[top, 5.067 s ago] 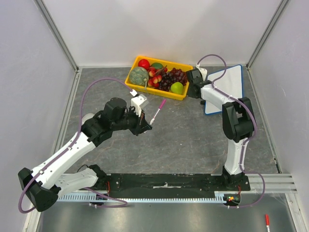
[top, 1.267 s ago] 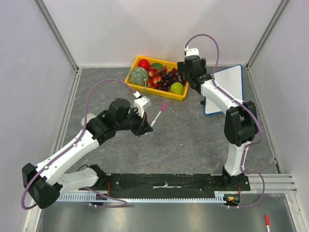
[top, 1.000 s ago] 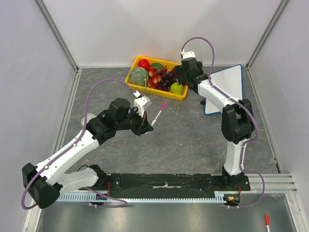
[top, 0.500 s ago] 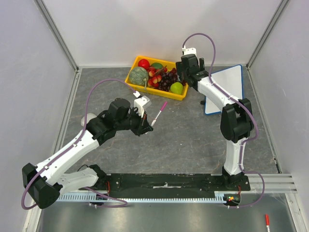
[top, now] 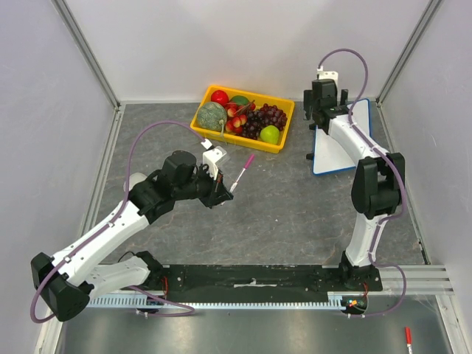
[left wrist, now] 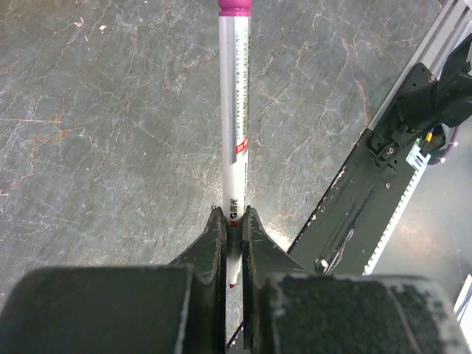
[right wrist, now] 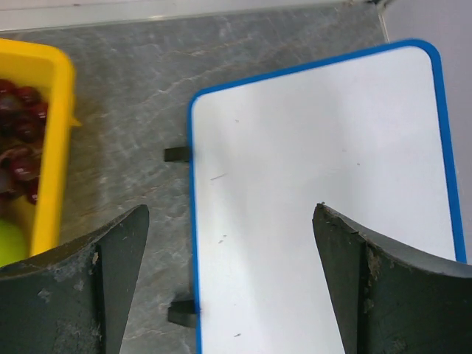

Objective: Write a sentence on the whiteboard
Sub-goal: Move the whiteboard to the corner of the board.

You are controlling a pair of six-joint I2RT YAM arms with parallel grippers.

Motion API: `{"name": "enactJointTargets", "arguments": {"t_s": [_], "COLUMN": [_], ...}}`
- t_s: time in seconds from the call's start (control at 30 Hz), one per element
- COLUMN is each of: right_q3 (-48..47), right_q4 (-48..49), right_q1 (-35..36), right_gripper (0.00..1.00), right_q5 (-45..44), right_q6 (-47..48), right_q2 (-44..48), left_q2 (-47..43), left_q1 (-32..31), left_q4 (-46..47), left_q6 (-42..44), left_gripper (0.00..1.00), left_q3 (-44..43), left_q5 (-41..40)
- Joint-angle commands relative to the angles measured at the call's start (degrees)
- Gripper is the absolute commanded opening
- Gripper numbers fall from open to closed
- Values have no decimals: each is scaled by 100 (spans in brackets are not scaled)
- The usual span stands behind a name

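The whiteboard (top: 339, 151) lies flat at the back right, white with a thin blue rim and small black feet; my right arm crosses over part of it. Its visible face (right wrist: 317, 169) is blank apart from tiny specks, and the sentence is not in view. My right gripper (top: 324, 118) hovers open over the board's far-left part, its jaws (right wrist: 231, 209) spread across the blue left rim with nothing between them. My left gripper (top: 223, 190) is shut on a white marker with a magenta end (top: 241, 171), above the table's middle. The marker (left wrist: 234, 110) sticks out forward between the fingers.
A yellow fruit basket (top: 282, 145) with a melon, grapes and apples stands at the back centre, close to the board's left; its rim (right wrist: 53, 147) shows beside my right gripper. A black rail (top: 251, 276) runs along the near edge. A red pen (top: 407, 339) lies outside, bottom right.
My right gripper has swung right, from above the fruit basket to above the whiteboard's far-left part, and has opened. The left arm and its marker have not moved.
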State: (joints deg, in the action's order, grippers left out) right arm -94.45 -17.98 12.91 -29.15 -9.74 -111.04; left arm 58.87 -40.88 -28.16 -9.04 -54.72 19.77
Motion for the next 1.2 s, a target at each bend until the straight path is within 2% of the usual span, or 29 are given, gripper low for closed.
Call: {"name": "enactJointTargets", "arguments": {"t_s": [0.0, 0.1, 0.2, 0.37, 0.43, 0.47, 0.5, 0.57, 0.67, 0.83, 1.17], "right_q3": [59, 103, 164, 173, 129, 146, 121, 68, 6, 146, 875], "right_q4": [-126, -136, -145, -153, -258, -276, -329, -460, -645, -821, -830], "right_q1": [-209, -236, -236, -245, -253, -271, -289, -332, -377, -377, -306], "right_gripper": [98, 95, 84, 53, 37, 24, 15, 5, 0, 0, 0], "right_q5": [585, 927, 1182, 1938, 1992, 2035, 2105, 2132, 2229, 2098, 1631], "right_q6": [-274, -336, -327, -195, -160, -143, -142, -160, -125, -160, -186], "right_q2": [-22, -180, -251, -417, -514, -558, -620, -743, -980, -1165, -911], "left_q2": [-113, -104, -104, -95, -95, -86, -104, -104, -95, -86, -86], "left_q1": [19, 19, 19, 19, 19, 10, 19, 19, 19, 19, 19], "left_q4": [223, 215, 197, 188, 180, 180, 180, 171, 180, 180, 180], "left_q6": [16, 16, 16, 16, 16, 16, 16, 25, 16, 16, 7], "left_gripper": [2, 2, 2, 2, 2, 2, 2, 2, 2, 2, 2], "left_q3": [49, 49, 58, 67, 67, 67, 67, 75, 67, 67, 75], "left_q5": [36, 53, 53, 53, 62, 53, 45, 36, 36, 36, 80]}}
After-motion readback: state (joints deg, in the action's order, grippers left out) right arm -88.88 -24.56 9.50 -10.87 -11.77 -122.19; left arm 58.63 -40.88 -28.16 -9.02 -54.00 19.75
